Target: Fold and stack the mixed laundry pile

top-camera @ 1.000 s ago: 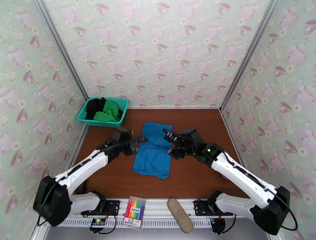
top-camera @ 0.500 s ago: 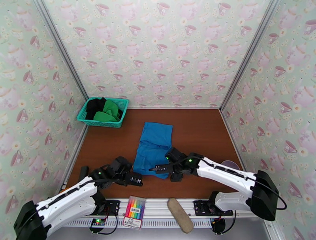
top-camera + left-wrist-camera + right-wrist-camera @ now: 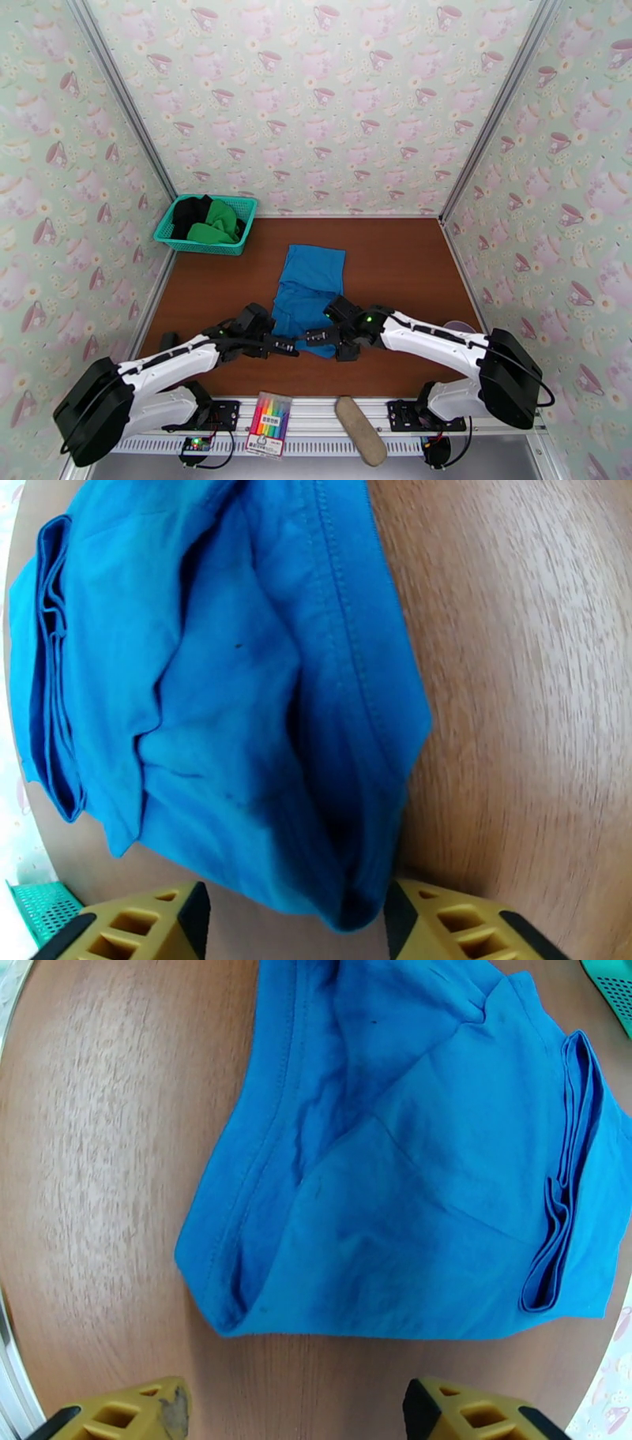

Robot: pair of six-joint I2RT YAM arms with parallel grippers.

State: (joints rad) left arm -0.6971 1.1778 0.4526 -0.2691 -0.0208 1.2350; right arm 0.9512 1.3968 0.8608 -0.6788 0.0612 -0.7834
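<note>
Blue garment [image 3: 310, 296] lies rumpled mid-way across the brown table [image 3: 395, 268], with both grippers at its near edge.
From above, the green garment [image 3: 217, 223] and black garment [image 3: 188, 213] sit bundled in the teal basket [image 3: 201, 247] at the far-left corner, well apart from it. The left wrist view shows the left gripper [image 3: 292, 922] spread, with the creased near corner lying between its fingers. The right wrist view shows the right gripper [image 3: 294, 1410] spread and empty, just short of the stitched hem, with a layered fold along one side.

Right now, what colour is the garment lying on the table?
Bright blue garment, clearest in left wrist view.
</note>
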